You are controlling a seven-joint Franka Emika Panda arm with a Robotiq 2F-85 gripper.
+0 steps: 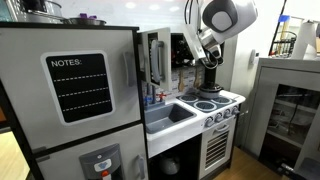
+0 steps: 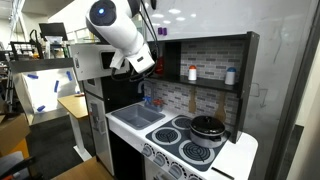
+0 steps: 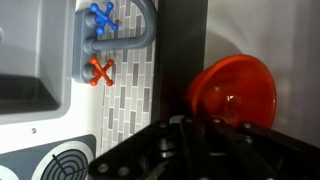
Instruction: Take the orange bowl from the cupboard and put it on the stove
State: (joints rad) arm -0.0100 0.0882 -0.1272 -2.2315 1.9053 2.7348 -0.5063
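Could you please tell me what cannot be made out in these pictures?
- the gripper: in the wrist view it is cut off by the bottom edge, so only its fingers show, nearly shut on the bowl's rim.
- the orange bowl: its lower edge is hidden behind the gripper, which has closed on it.
- the shelf items: in an exterior view they are too small to identify.

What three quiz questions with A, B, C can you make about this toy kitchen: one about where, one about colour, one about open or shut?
1. Where is the black pot? A in the sink. B on the stove. C on the fridge.
2. What colour is the top tap handle in the wrist view? A blue. B green. C white.
3. The cupboard is: A shut. B open. C taped over.
Answers: B, it sits on a burner in both exterior views; A, it is plainly blue; B, its door stands swung open.
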